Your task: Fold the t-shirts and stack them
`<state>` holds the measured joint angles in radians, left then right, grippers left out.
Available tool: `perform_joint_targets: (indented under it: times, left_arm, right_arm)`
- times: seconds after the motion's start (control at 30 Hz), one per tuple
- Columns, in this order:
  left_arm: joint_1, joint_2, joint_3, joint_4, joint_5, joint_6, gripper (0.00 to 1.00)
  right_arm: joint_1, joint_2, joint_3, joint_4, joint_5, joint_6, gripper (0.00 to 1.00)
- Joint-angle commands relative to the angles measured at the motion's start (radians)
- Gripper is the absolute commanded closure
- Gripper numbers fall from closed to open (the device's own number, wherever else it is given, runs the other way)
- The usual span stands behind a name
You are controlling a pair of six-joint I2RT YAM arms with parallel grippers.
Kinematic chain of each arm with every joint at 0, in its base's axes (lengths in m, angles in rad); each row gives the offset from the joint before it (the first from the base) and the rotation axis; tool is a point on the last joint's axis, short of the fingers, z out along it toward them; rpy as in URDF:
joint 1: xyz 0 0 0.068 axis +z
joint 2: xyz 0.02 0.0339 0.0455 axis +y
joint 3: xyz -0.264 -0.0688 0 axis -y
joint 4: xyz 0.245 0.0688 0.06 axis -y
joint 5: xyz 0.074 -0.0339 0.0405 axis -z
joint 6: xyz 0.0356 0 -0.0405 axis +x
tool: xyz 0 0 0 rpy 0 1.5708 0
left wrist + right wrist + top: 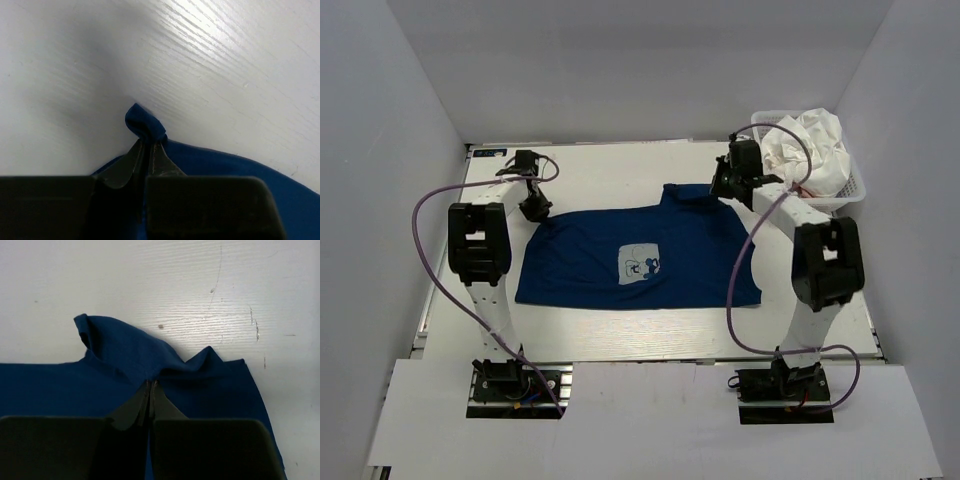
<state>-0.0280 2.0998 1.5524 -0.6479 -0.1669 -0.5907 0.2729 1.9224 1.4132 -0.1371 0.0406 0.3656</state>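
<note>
— What are the fingers doing?

— The left gripper (149, 143) has its two dark, wedge-shaped fingers pressed together on a small bunched nub of navy cloth. The right gripper (150, 386) is closed the same way on a puckered fold.

— Same garment?

— Yes, one navy t-shirt (695, 250), soft and matte. It lies spread across the middle of the table (620, 175), the left gripper at its far-left corner and the right one on its far edge, where a sleeve ruffles up. There is one pale square print (640, 263) on the chest.

— And the surface?

— White, with a fine wood grain and a few scuffs.

— Anything else?

— One white mesh basket (857, 186) at the far-right corner, holding a crumpled white t-shirt (817, 145). How many garments are in that heap I cannot tell. Two purple cables (428, 262) loop beside the arms.
</note>
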Motion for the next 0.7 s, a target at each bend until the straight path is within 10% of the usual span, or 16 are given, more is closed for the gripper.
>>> perform_joint_targets:
  times: [0.0,0.67]
  left_arm:
    - [-0.006,-0.078,-0.009,0.013,0.017,0.009,1.00]
    - [-0.067,-0.596,-0.460,0.073,-0.178,-0.092,1.00]
  right_arm:
    - [0.005,-0.155,-0.091,0.113,-0.025,-0.019,1.00]
    - [0.005,-0.842,-0.559,-0.172,0.047,0.047,1.00]
